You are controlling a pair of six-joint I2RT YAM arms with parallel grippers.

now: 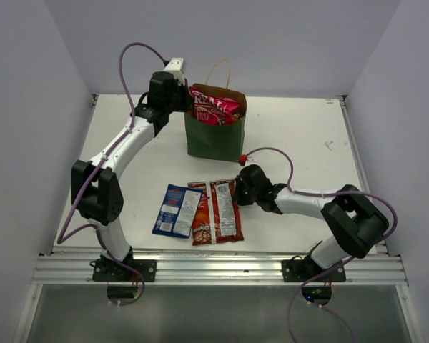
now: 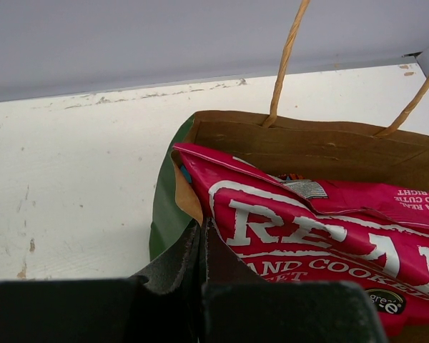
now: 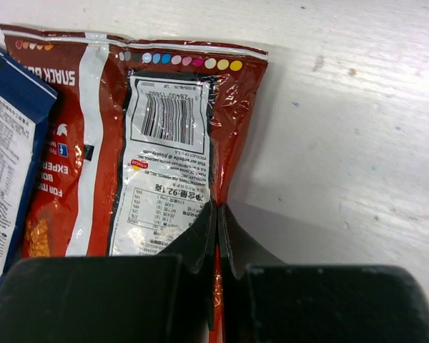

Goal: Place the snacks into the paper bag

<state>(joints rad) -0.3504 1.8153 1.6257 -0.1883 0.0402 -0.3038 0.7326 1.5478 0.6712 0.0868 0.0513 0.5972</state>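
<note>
Jaws of our right gripper point(image 3: 217, 218) were clamped on the red candy bag point(image 3: 171, 143), near the paper bag point(image 1: 213, 139); those of our left gripper point(image 2: 200, 236) were closed at its rim. Lifting high seemed wise.

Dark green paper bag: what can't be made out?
- Dark green paper bag, inside: pink "REAL" crisp packet fills the mouth, top and left wrist views.
- Left gripper: holds rim or packet? Its own fingers hide it, left wrist view.
- Bag's right side: cut off, left wrist view.

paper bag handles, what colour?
Tan. The handles show best in the left wrist view.
</note>
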